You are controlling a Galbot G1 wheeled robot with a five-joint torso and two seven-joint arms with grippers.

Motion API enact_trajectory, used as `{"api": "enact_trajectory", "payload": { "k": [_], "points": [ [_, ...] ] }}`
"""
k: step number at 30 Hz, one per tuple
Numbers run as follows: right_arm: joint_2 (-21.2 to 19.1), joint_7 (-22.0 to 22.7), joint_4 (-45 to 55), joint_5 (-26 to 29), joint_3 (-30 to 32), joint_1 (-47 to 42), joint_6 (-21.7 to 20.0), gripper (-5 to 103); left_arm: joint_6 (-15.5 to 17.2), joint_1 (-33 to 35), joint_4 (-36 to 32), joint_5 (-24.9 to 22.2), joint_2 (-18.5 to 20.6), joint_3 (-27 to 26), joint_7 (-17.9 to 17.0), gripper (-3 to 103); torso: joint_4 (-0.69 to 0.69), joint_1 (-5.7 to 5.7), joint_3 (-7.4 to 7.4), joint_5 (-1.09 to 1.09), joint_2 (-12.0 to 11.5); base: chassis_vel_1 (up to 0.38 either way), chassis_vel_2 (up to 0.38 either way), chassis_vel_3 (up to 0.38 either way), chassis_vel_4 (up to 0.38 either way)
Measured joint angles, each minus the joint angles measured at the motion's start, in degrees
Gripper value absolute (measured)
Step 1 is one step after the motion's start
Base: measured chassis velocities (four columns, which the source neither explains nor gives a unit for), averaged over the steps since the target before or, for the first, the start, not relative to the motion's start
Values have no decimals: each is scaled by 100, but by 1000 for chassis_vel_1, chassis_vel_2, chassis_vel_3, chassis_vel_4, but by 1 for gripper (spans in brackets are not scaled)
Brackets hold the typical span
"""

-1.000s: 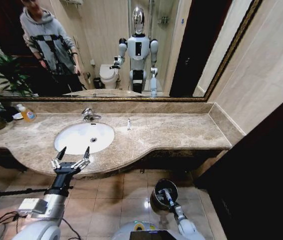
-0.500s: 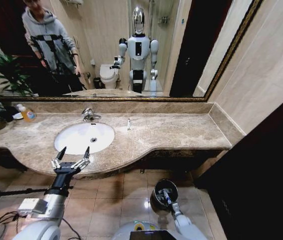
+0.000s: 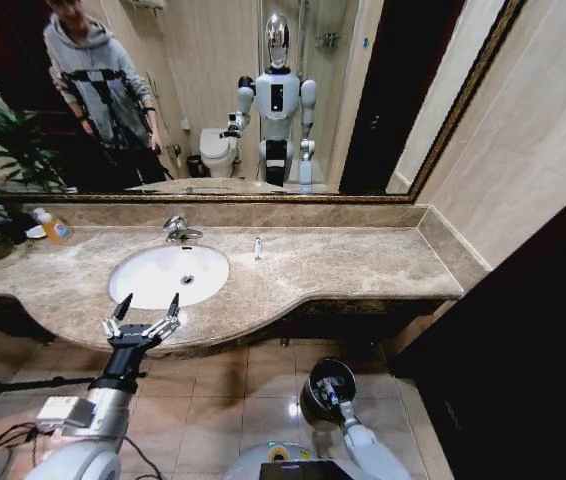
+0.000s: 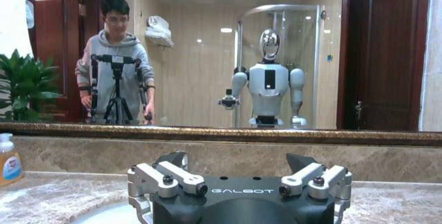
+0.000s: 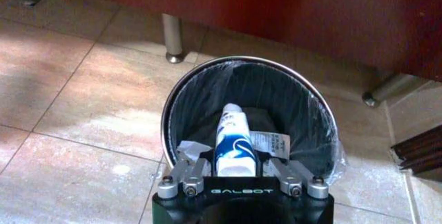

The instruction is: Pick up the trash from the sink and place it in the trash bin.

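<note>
right end effector [image 5: 235, 168] at lower centre of the frame, directly over the trash bin [image 5: 312, 105], closed on a white tube with blue label [image 5: 233, 144]. more trash seemingly lying inside the bin, hard to make out. left end effector [image 3: 143, 312] hung at lower left, fingers spread wide, empty, near the tabletop [image 3: 343, 262] edge by the sink [image 3: 153, 270].

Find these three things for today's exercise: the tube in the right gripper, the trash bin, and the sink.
tube [image 5: 233, 144]: right wrist view, on its blue-and-white label.
trash bin [image 5: 207, 66]: right wrist view, on the shiny rim.
sink [image 3: 153, 275]: head view, on the bare white basin wall.
</note>
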Motion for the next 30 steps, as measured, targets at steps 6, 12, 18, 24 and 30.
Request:
{"api": "enact_trajectory", "payload": {
  "k": [6, 12, 18, 24, 30],
  "points": [
    [7, 58, 13, -1, -1, 0, -7, 57, 0, 0, 0, 0, 0, 0, 0, 100, 0, 0, 0, 0, 0, 0, 0, 0, 0],
    [-1, 64, 28, -7, -1, -18, -7, 78, 0, 0, 0, 0, 0, 0, 0, 100, 0, 0, 0, 0, 0, 0, 0, 0, 0],
    [-7, 70, 52, -7, -1, -34, -7, 98, 0, 0, 0, 0, 0, 0, 0, 100, 0, 0, 0, 0, 0, 0, 0, 0, 0],
    [3, 76, 124, -7, -4, -85, 4, 100, 0, 0, 0, 0, 0, 0, 0, 100, 0, 0, 0, 0, 0, 0, 0, 0, 0],
    [-33, 19, 896, -8, -21, -443, -162, 100, 0, 0, 0, 0, 0, 0, 0, 100, 0, 0, 0, 1, 0, 0, 0, 0, 0]
  ]
}}
